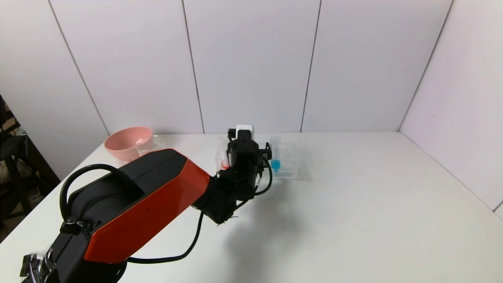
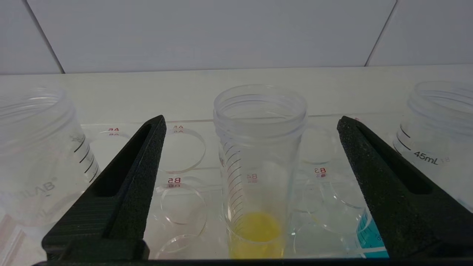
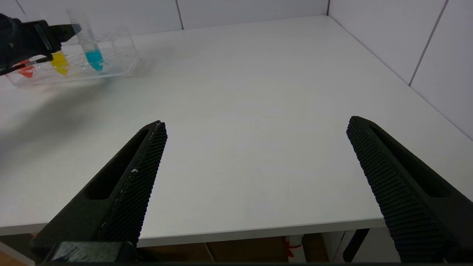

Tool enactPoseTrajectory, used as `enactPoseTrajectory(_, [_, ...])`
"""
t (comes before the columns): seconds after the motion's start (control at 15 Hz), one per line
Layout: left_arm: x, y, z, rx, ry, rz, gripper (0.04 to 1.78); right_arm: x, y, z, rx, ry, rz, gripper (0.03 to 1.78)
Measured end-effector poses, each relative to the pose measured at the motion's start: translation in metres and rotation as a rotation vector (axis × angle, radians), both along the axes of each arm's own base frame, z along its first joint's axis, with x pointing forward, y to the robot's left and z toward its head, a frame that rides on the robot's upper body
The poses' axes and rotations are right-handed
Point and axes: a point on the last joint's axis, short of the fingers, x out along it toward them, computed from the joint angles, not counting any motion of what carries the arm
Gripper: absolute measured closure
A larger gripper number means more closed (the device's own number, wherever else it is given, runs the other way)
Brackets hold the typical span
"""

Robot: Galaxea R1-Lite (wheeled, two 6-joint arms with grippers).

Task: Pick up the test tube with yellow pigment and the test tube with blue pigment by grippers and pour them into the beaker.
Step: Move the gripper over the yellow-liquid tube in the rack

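The test tube with yellow pigment (image 2: 258, 166) stands upright in a clear rack (image 2: 181, 184), in the hole marked B4. My left gripper (image 2: 251, 120) is open, one finger on each side of this tube, apart from it. In the head view the left gripper (image 1: 245, 151) hides the yellow tube. The test tube with blue pigment (image 1: 276, 159) stands in the rack just to the right; it also shows in the left wrist view (image 2: 436, 125). The clear beaker (image 1: 151, 143) stands at the back left. My right gripper (image 3: 255, 123) is open and empty over the table's front edge.
A pink bowl (image 1: 127, 142) sits beside the beaker. A red-tipped tube (image 1: 224, 163) stands in the rack's left end. The right wrist view shows the rack (image 3: 122, 55) far off with the yellow (image 3: 59, 62) and blue (image 3: 94, 59) pigments.
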Motion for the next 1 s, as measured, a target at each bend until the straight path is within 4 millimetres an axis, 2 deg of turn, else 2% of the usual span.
enactPoseTrajectory(0.47, [0.009,0.002,-0.01,0.013,0.021,0.012,0.23,0.0,0.0,0.0,0.0,0.0,0.0,0.04])
enactPoseTrajectory(0.6, [0.01,0.002,-0.011,0.008,0.02,0.016,1.31,0.0,0.0,0.0,0.0,-0.002,-0.002,0.04])
enactPoseTrajectory(0.67, [0.01,0.003,-0.012,0.01,0.024,0.013,1.25,0.0,0.0,0.0,0.0,0.001,0.003,0.04])
enactPoseTrajectory(1.0, [0.011,0.003,-0.015,0.018,0.032,0.015,1.25,0.0,0.0,0.0,0.0,0.0,0.0,0.04])
